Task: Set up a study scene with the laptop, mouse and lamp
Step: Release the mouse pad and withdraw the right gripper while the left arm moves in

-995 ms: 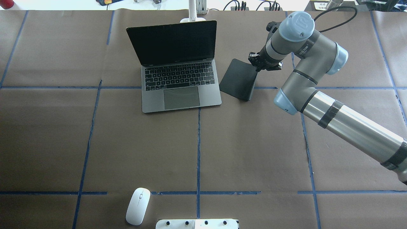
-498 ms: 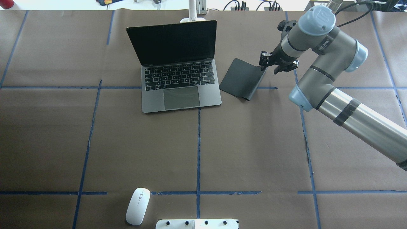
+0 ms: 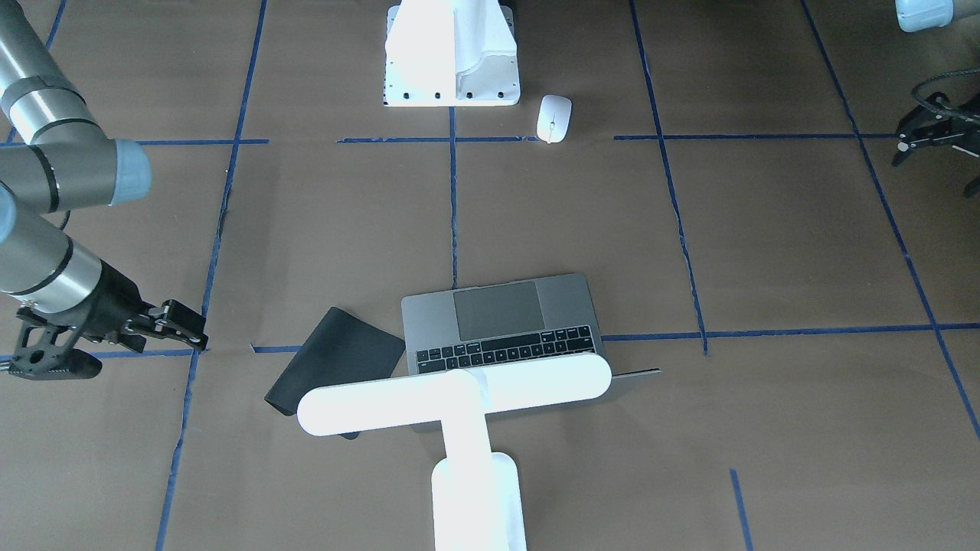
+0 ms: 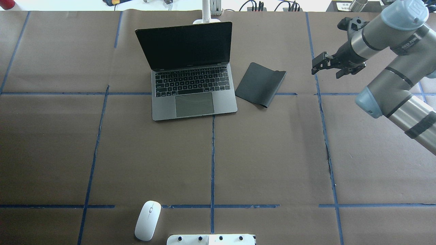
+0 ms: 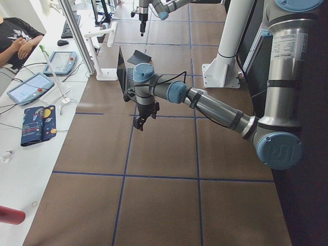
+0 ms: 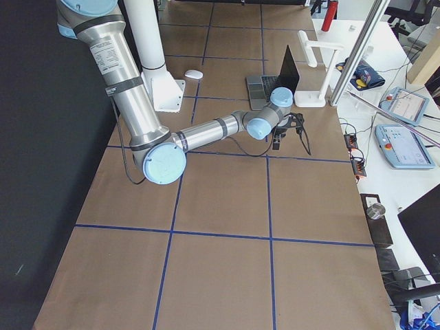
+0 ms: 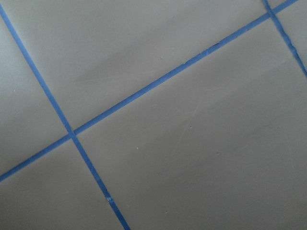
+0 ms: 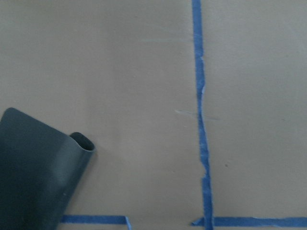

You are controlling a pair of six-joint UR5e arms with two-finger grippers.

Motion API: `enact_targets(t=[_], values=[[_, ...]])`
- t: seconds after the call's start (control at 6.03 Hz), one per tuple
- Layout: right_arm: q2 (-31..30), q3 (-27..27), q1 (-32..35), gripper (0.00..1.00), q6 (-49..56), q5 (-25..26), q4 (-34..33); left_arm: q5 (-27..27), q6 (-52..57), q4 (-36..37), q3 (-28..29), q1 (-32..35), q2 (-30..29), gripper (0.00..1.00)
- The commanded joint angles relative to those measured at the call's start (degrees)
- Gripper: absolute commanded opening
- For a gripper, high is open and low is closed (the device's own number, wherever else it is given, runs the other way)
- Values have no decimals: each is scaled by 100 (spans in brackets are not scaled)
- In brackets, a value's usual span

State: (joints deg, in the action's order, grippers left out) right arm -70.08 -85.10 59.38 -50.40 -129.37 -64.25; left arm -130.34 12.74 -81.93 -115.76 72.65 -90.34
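Upper centre of the overhead view, the laptop (image 4: 190,73) sits open on the table (image 4: 272,153). It is slim grey metal with a dark blank screen, black keys and a large grey trackpad. Its long axis runs left to right across the frame, slightly skewed. The screen stands toward the top edge and the trackpad faces the bottom edge.

Just right of the laptop lies a black mat (image 4: 259,84), set at an angle, with its right edge curled up into a small roll.

The mouse (image 4: 148,220) is at lower centre-left, well apart from the laptop. It is small, white and oval with a thin dark centre line. Its long axis runs nearly top to bottom, leaning a little right at the top. A white pedestal (image 4: 211,239) with bolt holes is just beside it at the bottom edge.

The lamp (image 3: 459,398), bright white and T-shaped, fills the lower centre of the front-facing view. Its pill-shaped head runs left to right above the laptop's screen edge, and its arm drops to a rounded base at the bottom.

The right end effector (image 4: 316,66) hangs at upper right, clear of the mat, released and empty. The left end effector (image 3: 911,141) sits at the right edge of the front-facing view, fingers spread, gripping nothing.
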Motion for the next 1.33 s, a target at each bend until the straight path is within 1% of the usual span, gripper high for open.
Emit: enact_targets(t=[0.0,0.17,0.33,0.5,0.66,0.83,1.0,1.16], values=[[-1047,-392,545,100,1464,-306,0,9,-827,-60,-331,-652,-10,100],[-1704,-585,818,100,2325,-351,0,35,-1844,-574,-385,-1152,-10,100],[-2215,-665,1082,100,3116,-352,-9,131,-2890,-1179,-377,-1635,8,100],[-2569,-710,1389,100,3829,-352,-157,393,-3544,-1559,-386,-1919,8,100],[-2737,-1058,1731,100,4445,-352,-1054,596,-4212,-1894,-386,-2261,8,100],[-2826,-1488,2222,100,5208,-352,-2142,911,-4836,-2236,-438,-2638,8,100],[-3062,-1727,2671,100,5686,-317,-2728,1227,-5286,-2283,-508,-3129,8,100],[-3247,-1730,2797,100,5699,-291,-2707,1570,-5787,-2284,-657,-3639,8,100]])
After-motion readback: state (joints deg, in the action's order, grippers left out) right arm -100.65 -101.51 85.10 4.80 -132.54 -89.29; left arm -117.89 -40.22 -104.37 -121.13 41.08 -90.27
